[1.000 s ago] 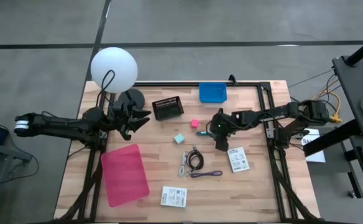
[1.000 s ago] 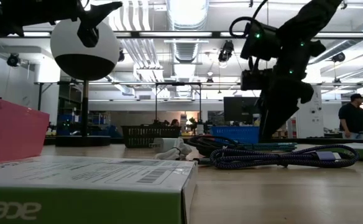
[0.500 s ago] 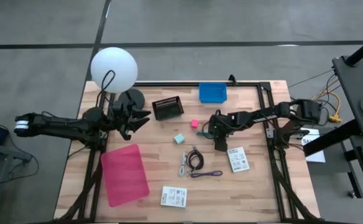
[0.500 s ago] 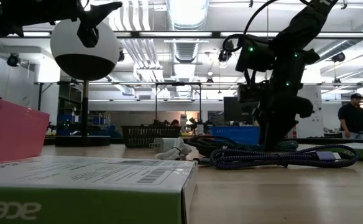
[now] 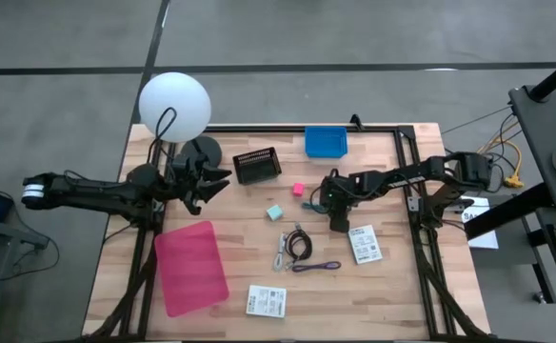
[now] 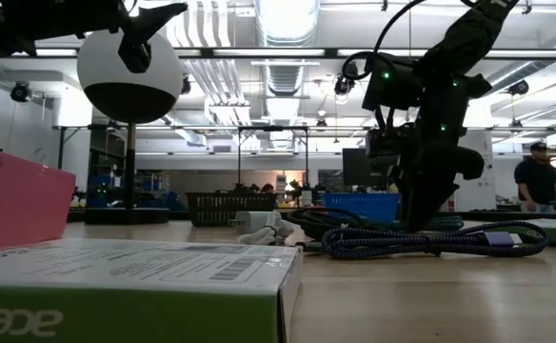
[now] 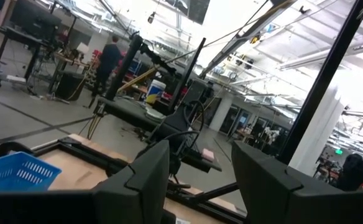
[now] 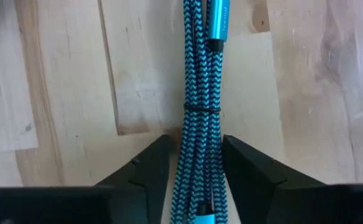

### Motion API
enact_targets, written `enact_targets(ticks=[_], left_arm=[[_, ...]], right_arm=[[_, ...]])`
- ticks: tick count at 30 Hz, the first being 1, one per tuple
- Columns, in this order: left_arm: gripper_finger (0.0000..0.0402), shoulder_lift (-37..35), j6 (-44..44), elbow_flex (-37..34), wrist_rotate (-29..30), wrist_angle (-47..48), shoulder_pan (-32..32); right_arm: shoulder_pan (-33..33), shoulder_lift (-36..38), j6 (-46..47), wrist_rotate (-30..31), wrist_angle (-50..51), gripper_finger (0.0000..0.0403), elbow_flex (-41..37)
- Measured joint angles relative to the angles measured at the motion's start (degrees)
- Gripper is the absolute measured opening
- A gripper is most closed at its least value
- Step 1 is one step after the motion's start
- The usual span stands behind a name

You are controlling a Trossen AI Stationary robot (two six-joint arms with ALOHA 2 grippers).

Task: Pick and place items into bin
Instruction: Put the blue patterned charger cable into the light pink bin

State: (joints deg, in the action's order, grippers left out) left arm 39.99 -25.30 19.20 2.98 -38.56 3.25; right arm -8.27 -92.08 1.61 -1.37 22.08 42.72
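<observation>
surface [image 5: 249,243]: wood, carries the items | left claw [image 5: 223,178]: raised near black basket [image 5: 257,166], fingers apart, holding nothing | right claw [image 8: 196,163]: down at surface centre, fingers astride teal cable [image 8: 199,118], not yet clamped on it | pink cube [image 5: 298,190]: just beside right claw | pale cube [image 5: 274,212]: near

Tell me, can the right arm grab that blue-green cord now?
Probably yes. The right pincer is down at the table with the blue-green cord running between its two fingers, and nothing lies on top of it.
</observation>
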Motion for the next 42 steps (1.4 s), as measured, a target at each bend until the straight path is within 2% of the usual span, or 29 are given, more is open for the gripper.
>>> enact_targets(ticks=[8, 14, 32, 42], left_arm=[[0.016, 0.09, 0.0, 0.0, 0.0, 0.09, 0.0], [0.016, 0.21, 0.0, 0.0, 0.0, -0.04, 0.0], [0.016, 0.48, 0.0, 0.0, 0.0, 0.02, 0.0], [0.016, 0.48, 0.02, 0.0, 0.0, 0.04, 0.0]], right_arm=[[0.02, -0.44, 1.27, -0.16, -0.36, 0.0065, 0.07], [0.02, -0.04, 1.39, -0.13, -0.02, 0.0034, 0.0], [-0.03, 0.7, 6.6, 0.02, 0.25, 0.0029, -0.05], [0.15, 0.72, 8.54, -0.67, 0.07, 0.0029, 3.98]])
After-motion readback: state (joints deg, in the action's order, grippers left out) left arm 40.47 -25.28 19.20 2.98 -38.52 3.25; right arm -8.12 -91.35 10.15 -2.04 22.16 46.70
